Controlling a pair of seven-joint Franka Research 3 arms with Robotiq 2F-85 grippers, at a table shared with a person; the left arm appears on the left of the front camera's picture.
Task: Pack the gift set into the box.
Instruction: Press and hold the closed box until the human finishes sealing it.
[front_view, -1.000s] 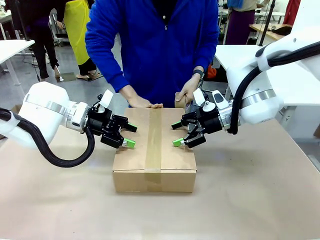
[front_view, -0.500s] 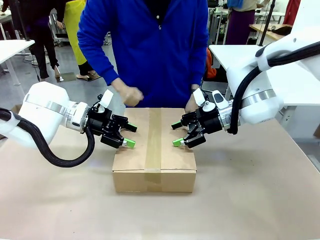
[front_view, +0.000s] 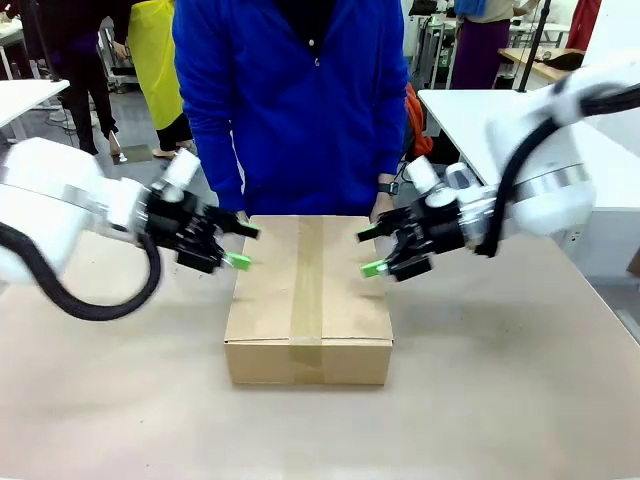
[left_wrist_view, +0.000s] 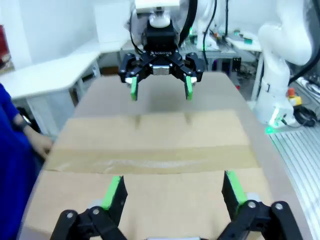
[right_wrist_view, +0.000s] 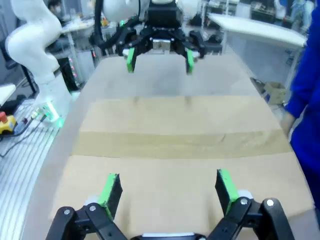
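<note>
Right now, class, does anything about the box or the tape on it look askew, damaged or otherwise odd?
Nothing stands out. The box sits square on the table, its flaps closed flat under a strip of tape running straight along the middle seam. The left gripper and right gripper hang open beside it, touching nothing.

Even, bright indoor lighting from overhead; no harsh glare. Front view: the box (front_view: 308, 300) is sharp, with a soft, short shadow on the table (front_view: 500, 400) at its near side. Both arms show motion blur, the left gripper (front_view: 236, 246) and right gripper (front_view: 372, 251) smeared (white arm shells lose their edges most). Left wrist view: overall soft, far background bright and slightly washed out, lines bowed toward the edges. Right wrist view: similar wide-angle bowing, near fingers fairly sharp, far room out of focus.
</note>
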